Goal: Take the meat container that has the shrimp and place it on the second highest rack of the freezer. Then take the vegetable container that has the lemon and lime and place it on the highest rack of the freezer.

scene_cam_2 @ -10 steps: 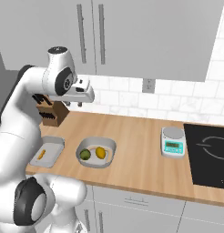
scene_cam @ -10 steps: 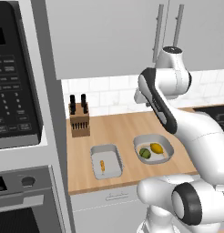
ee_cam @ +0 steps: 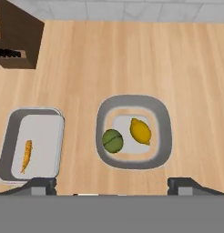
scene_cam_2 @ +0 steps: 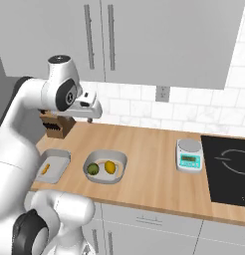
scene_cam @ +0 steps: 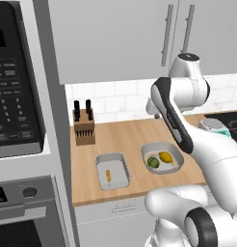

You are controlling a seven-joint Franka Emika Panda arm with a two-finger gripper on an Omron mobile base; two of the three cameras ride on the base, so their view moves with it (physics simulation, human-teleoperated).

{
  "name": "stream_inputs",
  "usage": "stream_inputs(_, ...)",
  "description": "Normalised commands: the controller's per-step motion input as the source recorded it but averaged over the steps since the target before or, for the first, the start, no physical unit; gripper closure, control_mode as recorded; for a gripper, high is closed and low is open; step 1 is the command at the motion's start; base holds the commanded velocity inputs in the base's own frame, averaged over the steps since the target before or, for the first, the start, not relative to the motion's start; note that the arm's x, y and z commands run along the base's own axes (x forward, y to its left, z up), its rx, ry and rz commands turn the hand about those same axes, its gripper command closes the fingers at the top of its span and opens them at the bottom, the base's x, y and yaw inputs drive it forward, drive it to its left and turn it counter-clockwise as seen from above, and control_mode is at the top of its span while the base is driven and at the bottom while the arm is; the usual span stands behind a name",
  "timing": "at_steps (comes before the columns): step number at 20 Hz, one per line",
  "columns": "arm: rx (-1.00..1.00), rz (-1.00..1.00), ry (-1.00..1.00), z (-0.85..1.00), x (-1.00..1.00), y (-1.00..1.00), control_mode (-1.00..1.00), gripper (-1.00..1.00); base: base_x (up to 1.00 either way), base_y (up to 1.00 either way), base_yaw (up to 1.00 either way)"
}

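Note:
The meat container point(scene_cam: 118, 169) point(scene_cam_2: 57, 160) point(ee_cam: 43, 136), a rectangular grey tray, lies on the wooden counter with the small orange shrimp point(scene_cam: 108, 175) point(scene_cam_2: 45, 169) point(ee_cam: 26, 155) in it. To its right sits the vegetable container point(scene_cam: 154, 147) point(scene_cam_2: 107, 154) point(ee_cam: 132, 102), an oval dish that holds the lemon point(scene_cam: 165, 157) point(scene_cam_2: 110, 167) point(ee_cam: 140, 130) and the lime point(scene_cam: 153, 162) point(scene_cam_2: 92, 169) point(ee_cam: 113, 140). My gripper point(ee_cam: 111, 186) hangs open well above both containers, looking straight down on them, with nothing between its fingers. The freezer and its racks are out of view.
A knife block point(scene_cam: 84, 128) point(scene_cam_2: 57, 124) point(ee_cam: 18, 41) stands at the back of the counter behind the tray. A kitchen scale point(scene_cam_2: 189, 155) and a black cooktop point(scene_cam_2: 229, 169) lie to the right. A wall oven point(scene_cam: 14, 96) rises on the left, with cabinets overhead.
The arm's hand has sunk a little toward the counter. Both containers and their contents lie where they were.

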Motion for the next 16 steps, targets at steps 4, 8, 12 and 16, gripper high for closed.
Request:
stream_inputs(4,0.01,-0.17,0.07,-0.39,-0.32,-0.23,-1.00,-1.00,0.00,0.00,0.00)
stream_inputs(8,0.06,-0.22,0.15,-0.47,-0.09,-0.39,-1.00,-1.00,0.00,0.00,0.00)
stream_inputs(12,0.09,-0.30,0.22,-0.61,0.00,-0.49,-1.00,-1.00,0.00,0.00,0.00)
stream_inputs(16,0.10,-0.32,0.30,-0.66,0.05,-0.42,-1.00,-1.00,0.00,0.00,0.00)
